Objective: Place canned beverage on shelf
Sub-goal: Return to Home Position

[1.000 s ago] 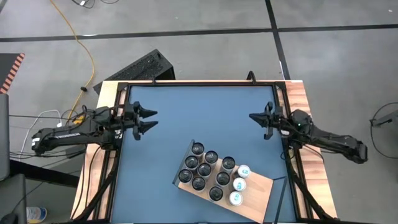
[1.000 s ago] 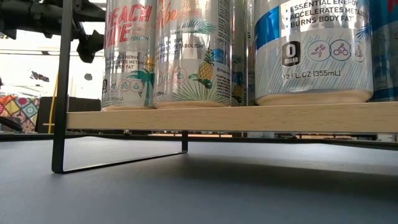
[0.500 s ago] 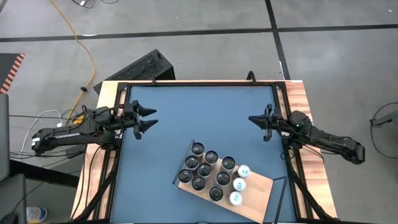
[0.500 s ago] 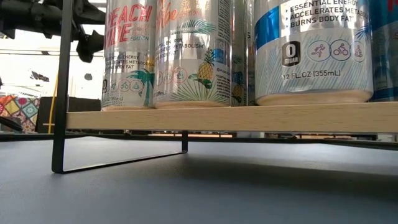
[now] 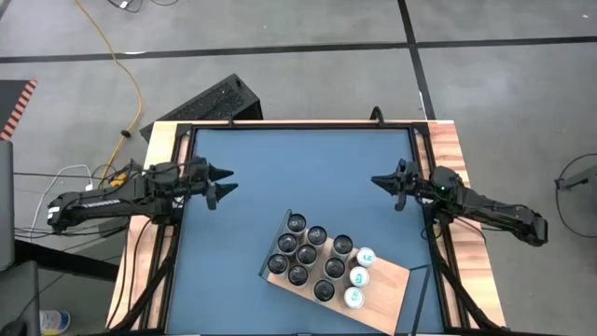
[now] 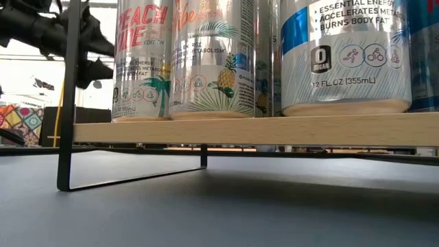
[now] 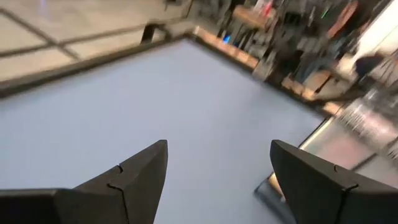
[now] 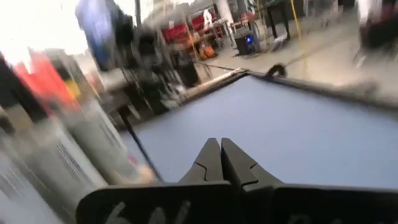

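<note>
Hovering at the table's [image 5: 298, 163] left edge, the left gripper [image 5: 227, 181] spreads wide. The right gripper [image 5: 375, 181], pinched closed, hangs opposite, with open tabletop between them. The shelf [image 5: 387, 278], carrying cans [image 5: 307, 254], sits apart, toward the right.

The shelf [image 5: 390, 283] is set askew on the table [image 5: 280, 168], right of its middle, and the cans [image 5: 307, 254] are grouped on the shelf's left part. The left gripper [image 5: 229, 180] is held at the table's left side and the right gripper [image 5: 376, 181] at its right side, both apart from the shelf.

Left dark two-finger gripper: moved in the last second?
Yes. In the low view, the left gripper sits lower against the black leg of the light-wood shelf.
</note>
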Motion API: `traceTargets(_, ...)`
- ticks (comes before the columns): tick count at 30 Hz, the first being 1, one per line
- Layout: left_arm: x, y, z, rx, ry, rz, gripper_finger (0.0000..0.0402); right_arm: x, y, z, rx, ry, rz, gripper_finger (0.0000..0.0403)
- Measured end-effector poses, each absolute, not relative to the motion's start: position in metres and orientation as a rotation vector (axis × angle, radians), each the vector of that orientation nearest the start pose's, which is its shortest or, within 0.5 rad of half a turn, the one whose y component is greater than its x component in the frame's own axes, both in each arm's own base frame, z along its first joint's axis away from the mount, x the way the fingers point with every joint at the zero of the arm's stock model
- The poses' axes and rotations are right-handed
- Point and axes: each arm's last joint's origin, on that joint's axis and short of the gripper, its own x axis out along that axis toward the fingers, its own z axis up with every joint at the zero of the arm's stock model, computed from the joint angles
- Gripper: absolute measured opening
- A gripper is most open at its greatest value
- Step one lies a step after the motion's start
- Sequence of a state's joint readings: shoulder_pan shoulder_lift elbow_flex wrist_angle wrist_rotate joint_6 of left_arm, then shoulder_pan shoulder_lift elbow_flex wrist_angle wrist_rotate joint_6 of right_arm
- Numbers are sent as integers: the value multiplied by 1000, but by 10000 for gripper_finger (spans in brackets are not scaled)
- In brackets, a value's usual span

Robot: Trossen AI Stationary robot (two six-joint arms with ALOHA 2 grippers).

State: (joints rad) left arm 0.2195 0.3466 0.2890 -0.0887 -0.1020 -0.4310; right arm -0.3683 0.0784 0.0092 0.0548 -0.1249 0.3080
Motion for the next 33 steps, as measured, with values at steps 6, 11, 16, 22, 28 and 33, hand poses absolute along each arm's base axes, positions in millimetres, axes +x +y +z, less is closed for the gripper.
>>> traceTargets(6,107,27,205,-437,283,389,270,96,-34,172,764,-144,-227,0)
traceTargets(11,100,25,191,-441,452,421,270,96,-34,169,855,-127,-235,0)
traceTargets(16,93,24,180,-443,589,446,270,96,-34,165,865,-96,-253,0)
traceTargets(22,87,22,172,-444,691,464,270,96,-34,164,867,-89,-257,0)
traceTargets(28,85,22,171,-444,711,467,270,96,-34,164,867,-88,-257,0)
traceTargets(33,85,22,171,-444,711,467,270,96,-34,164,867,-87,-258,0)
